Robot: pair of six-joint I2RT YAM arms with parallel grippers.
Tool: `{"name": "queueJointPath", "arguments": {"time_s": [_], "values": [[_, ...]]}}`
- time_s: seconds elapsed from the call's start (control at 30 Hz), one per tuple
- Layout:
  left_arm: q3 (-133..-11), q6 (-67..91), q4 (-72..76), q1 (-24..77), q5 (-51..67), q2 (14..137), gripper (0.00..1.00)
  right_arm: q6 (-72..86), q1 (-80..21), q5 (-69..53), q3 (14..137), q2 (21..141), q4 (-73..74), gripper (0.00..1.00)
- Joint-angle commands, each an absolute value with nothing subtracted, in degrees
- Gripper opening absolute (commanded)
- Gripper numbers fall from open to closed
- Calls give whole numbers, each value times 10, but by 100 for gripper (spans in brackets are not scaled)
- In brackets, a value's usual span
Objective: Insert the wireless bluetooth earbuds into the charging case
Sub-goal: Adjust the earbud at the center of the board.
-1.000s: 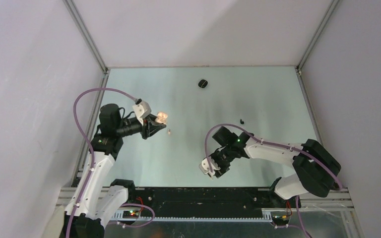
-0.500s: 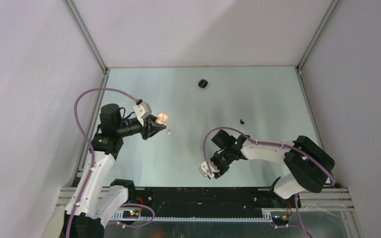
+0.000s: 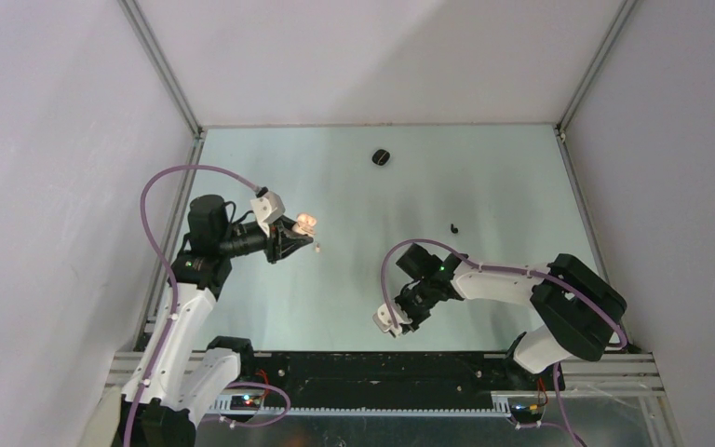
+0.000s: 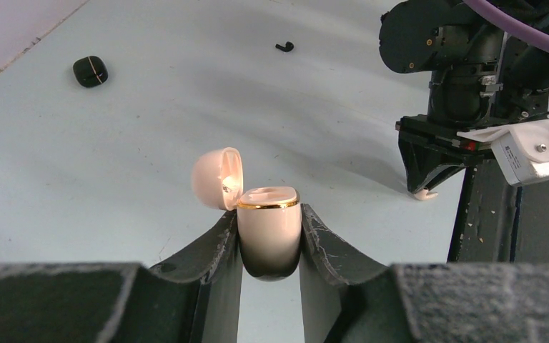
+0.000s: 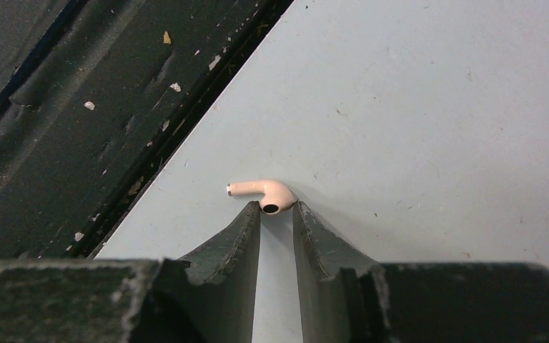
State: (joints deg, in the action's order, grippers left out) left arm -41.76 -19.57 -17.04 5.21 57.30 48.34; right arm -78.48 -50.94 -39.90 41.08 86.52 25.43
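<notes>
Right hand [image 5: 277, 211] tighter, perhaps on earbud [image 5: 263, 189]

The desk [image 3: 484, 186] is carrying a black case [image 3: 381, 156] near its far edge, a black earbud [image 3: 453, 226] further right, and a pale earbud [image 5: 261, 190] near the front.

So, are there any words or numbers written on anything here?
No text can be read anywhere.
White case: no writing shows.
Black case: too small to tell.
White earbud: plain, no marks.
Black earbud: too small to tell.
</notes>
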Motion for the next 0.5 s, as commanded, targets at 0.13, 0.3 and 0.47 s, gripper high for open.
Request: {"name": "queueJointPath", "arguments": {"time_s": [0.13, 0.3, 0.47], "values": [[-428, -206, -163, 50, 591, 485, 0, -804, -515, -421, 408, 860, 267, 33], [-429, -206, -164, 51, 593, 488, 0, -805, -520, -421, 408, 863, 267, 32], [-430, -206, -165, 51, 595, 488, 0, -801, -522, -414, 408, 869, 259, 27]]}}
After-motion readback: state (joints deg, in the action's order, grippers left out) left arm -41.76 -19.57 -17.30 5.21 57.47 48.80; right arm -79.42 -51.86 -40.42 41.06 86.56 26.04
